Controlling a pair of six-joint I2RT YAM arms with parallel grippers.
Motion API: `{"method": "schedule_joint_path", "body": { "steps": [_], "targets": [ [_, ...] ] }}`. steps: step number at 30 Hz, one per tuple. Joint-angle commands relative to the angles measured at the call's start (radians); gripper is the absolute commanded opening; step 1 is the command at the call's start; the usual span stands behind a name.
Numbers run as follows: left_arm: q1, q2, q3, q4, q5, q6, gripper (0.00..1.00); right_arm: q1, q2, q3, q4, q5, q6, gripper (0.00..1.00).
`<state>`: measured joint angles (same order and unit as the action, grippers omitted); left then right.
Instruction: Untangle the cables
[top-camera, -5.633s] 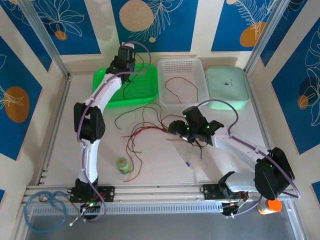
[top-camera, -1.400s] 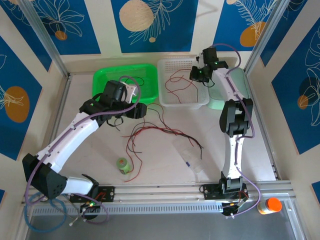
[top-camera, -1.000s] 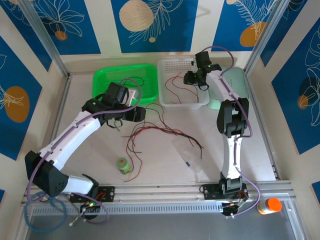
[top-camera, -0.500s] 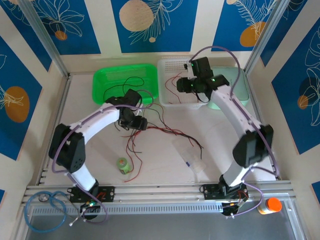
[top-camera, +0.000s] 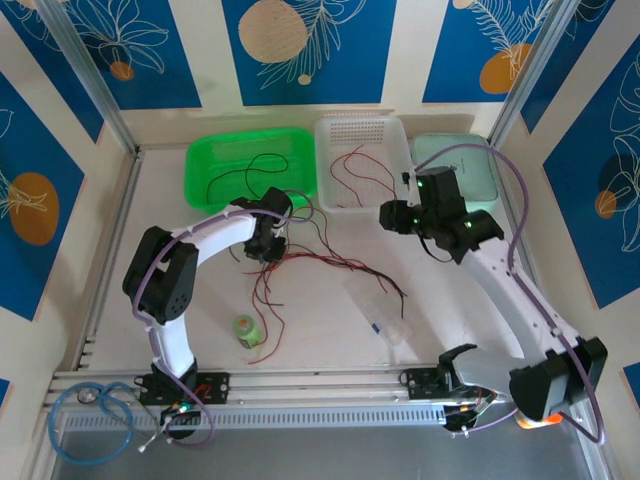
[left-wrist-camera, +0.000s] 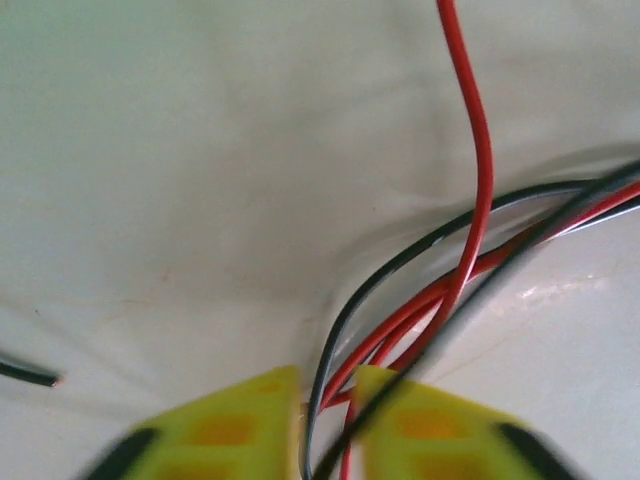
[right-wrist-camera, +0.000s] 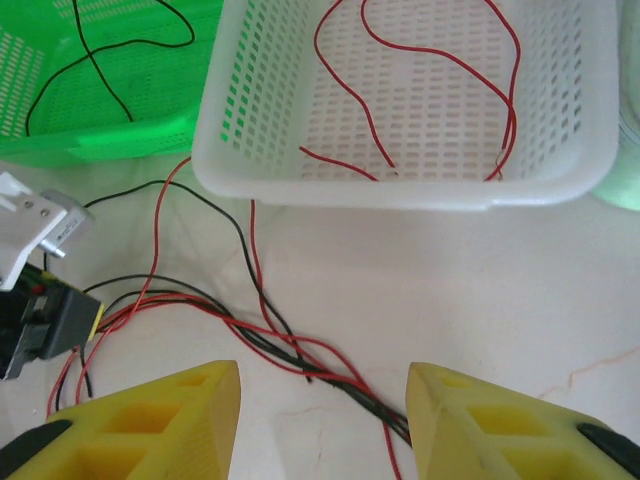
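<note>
Left wrist view has the left claw (left-wrist-camera: 328, 400) pressed almost together on the thin red and black wire cables (left-wrist-camera: 470, 270). A black strand and a few red ones pass through the narrow slot between its yellow pads (left-wrist-camera: 240, 420), so I judge that it is pinching one end of the bundle. Ahead of this claw the strands run out to its right in a loose bunch, and one red wire bends straight away from it. A cut black wire end (left-wrist-camera: 30, 375) lies apart at its left.

Right wrist view has the right claw (right-wrist-camera: 323, 400) part open, holding nothing, above the pale desk (right-wrist-camera: 480, 300). The middle of the tangle crosses just ahead of and below its gap, running in from its left. Beyond the tangle stands the white perforated plastic basket (right-wrist-camera: 400, 190) with red cables lying in it. Further off to the claw's left is the green perforated plastic basket (right-wrist-camera: 120, 140), which holds a black one.

Top external view shows the tangle's long axis stretching from the left claw toward the right arm's side. The left arm is therefore on the bundle, while the right is near it but apart.

A separating pull probably needs room away from both basket rims. Open desk lies behind the claws toward the arm bases, apart from a small green bottle (top-camera: 245, 330) and a clear plastic packet (top-camera: 378, 305).
</note>
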<state>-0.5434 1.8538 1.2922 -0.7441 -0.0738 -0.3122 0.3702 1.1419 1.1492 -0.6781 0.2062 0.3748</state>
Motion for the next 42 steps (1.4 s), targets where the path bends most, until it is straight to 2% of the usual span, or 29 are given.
{"method": "schedule_joint_path", "body": {
  "steps": [1,6,13,16,20,23,25,30,36,39,42],
  "targets": [
    [0.005,-0.017,0.036,0.013,-0.027,0.01,0.0,0.001,-0.066,-0.044,-0.012,-0.015,0.064,0.48],
    [-0.005,-0.106,0.077,-0.013,-0.008,0.011,0.0,0.02,-0.074,-0.087,-0.007,-0.077,0.082,0.48],
    [-0.054,-0.221,0.23,-0.132,0.023,0.054,0.0,0.106,0.008,-0.137,0.09,-0.204,0.03,0.5],
    [-0.065,-0.244,0.281,-0.174,0.035,0.065,0.0,0.168,0.037,-0.159,0.176,-0.247,-0.044,0.5],
    [-0.077,-0.258,0.323,-0.201,0.051,0.073,0.0,0.257,0.092,-0.208,0.362,-0.256,-0.244,0.5],
    [-0.087,-0.265,0.344,-0.21,0.057,0.074,0.0,0.273,0.165,-0.251,0.534,-0.253,-0.376,0.49],
    [-0.093,-0.271,0.366,-0.221,0.054,0.076,0.0,0.254,0.231,-0.24,0.601,-0.264,-0.395,0.47],
    [-0.11,-0.292,0.437,-0.261,0.048,0.076,0.0,0.197,0.387,-0.087,0.55,-0.292,-0.172,0.43],
    [-0.125,-0.311,0.491,-0.282,0.054,0.072,0.0,0.286,0.444,-0.044,0.531,-0.169,0.118,0.47],
    [-0.128,-0.311,0.505,-0.283,0.058,0.074,0.0,0.291,0.436,-0.025,0.436,-0.088,0.393,0.51],
    [-0.132,-0.308,0.514,-0.279,0.057,0.075,0.0,0.317,0.383,-0.069,0.457,-0.076,0.614,0.59]
  ]
}}
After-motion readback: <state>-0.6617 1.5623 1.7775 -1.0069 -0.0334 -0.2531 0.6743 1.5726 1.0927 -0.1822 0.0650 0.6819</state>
